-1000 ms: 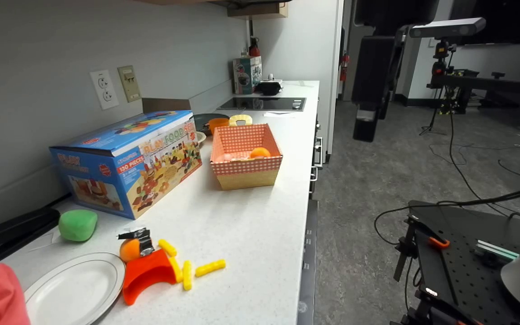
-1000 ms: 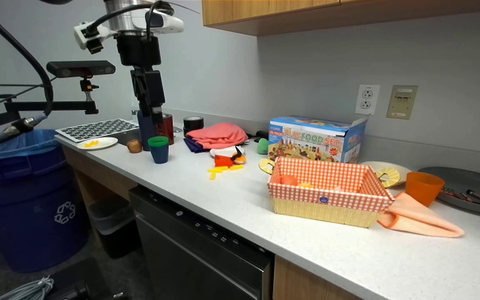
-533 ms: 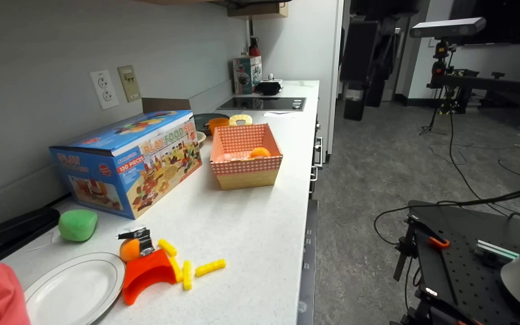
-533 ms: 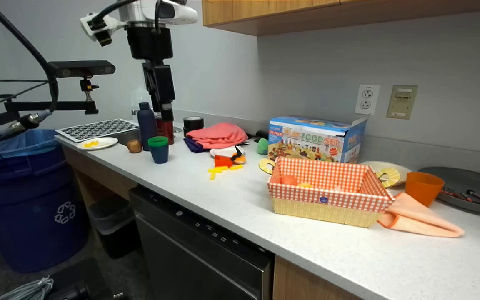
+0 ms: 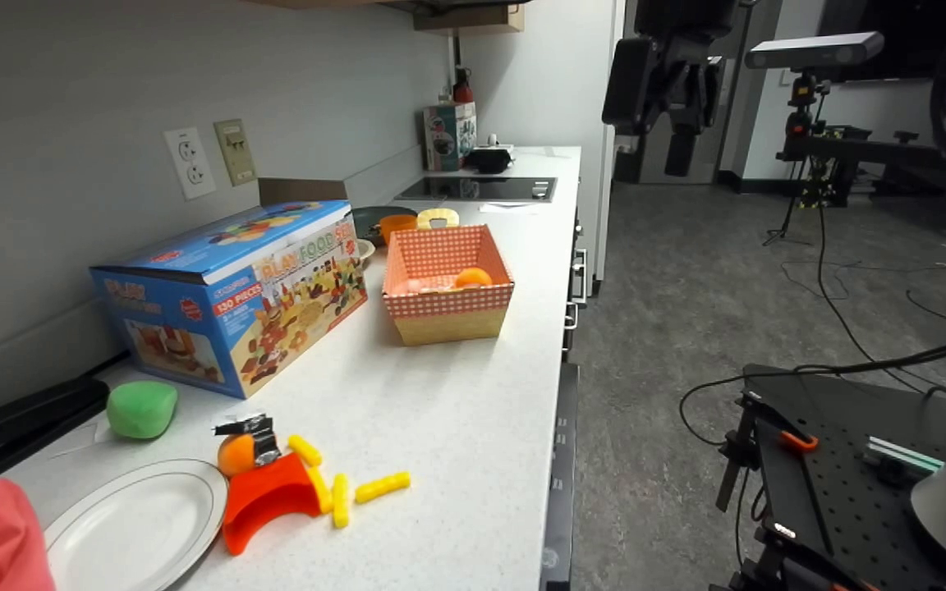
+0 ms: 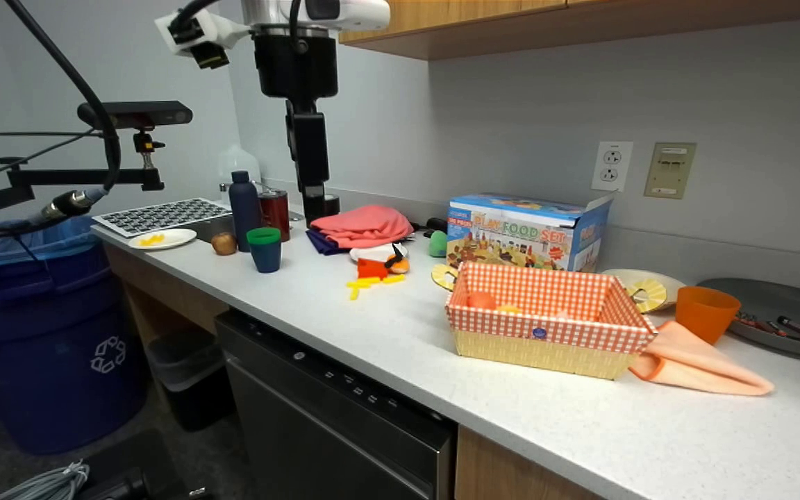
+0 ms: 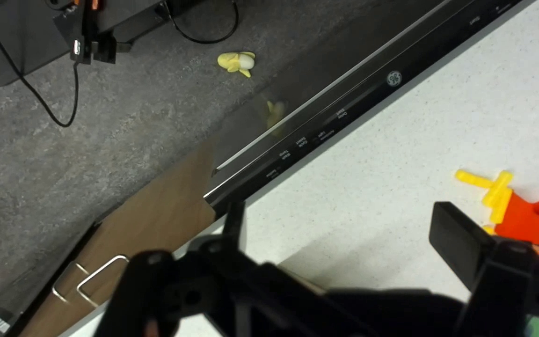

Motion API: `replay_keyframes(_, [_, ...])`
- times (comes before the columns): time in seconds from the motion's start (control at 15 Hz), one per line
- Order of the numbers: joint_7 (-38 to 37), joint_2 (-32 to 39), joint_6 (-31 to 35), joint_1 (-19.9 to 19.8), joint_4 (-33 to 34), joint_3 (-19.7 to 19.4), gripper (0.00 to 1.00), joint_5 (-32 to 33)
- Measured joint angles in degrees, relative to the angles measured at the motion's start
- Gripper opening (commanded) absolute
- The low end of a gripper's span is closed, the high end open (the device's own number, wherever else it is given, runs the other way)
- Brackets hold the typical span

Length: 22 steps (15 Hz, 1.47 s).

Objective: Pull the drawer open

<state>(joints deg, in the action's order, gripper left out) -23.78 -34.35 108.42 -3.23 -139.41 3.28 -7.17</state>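
White counter [image 7: 367,187] shows beneath your gripper [image 7: 342,234] in the wrist view; you have its fingers [image 7: 459,243] spread wide, well apart from the handles [image 7: 100,270] on the wooden front [image 7: 171,206].

Kitchen — black cooktop [image 5: 473,189], dishwasher [image 6: 334,417], wooden wall cupboard [image 6: 560,26]

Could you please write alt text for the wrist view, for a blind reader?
Open, empty gripper at bottom, against a white countertop. Along its edge: a black dishwasher and a wooden cabinet front with metal handles; at right, yellow sticks and a red toy.
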Motion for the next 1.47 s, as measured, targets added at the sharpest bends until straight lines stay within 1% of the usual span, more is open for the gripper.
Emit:
replay_keyframes(0.4, [-0.4,-0.4,1.6,-5.1,-3.8,-4.3,1.00,0.0])
replay_keyframes(0.6, [-2.1,-1.2,1.6,-7.6,-5.3,-5.1,1.00,0.0])
replay_keyframes(1.27, [-3.3,-1.6,1.9,-8.2,-5.8,-5.1,1.00,0.0])
replay_keyframes(1.47, [-5.9,1.1,4.9,-10.5,-5.1,-6.0,1.00,0.0])
